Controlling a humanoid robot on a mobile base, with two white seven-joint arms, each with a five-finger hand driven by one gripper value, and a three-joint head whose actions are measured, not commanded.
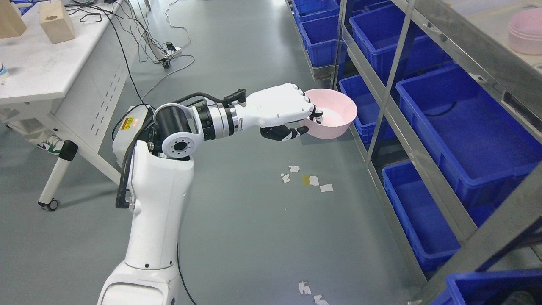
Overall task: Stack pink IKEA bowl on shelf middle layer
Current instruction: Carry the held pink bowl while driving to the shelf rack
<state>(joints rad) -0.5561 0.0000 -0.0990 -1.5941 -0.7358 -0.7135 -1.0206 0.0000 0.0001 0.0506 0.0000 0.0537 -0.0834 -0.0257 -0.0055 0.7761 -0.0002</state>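
My left hand (pixel 305 118) is shut on the near rim of a pink bowl (pixel 334 113), fingers over the rim and thumb under it. The bowl hangs upright in the air above the floor, just left of the metal shelf's front upright (pixel 387 91). The arm reaches in from the lower left, bent at the elbow. A stack of pink bowls (pixel 526 31) rests on the shelf's top surface at the far upper right, partly cut off by the picture's edge. No right arm shows.
The metal shelf (pixel 427 169) runs along the right, holding several blue bins (pixel 470 135) on its layers. A white table (pixel 46 67) with wooden blocks (pixel 56 21) stands at upper left, cables (pixel 169 51) trailing on the grey floor. Paper scraps (pixel 313 181) lie on the floor.
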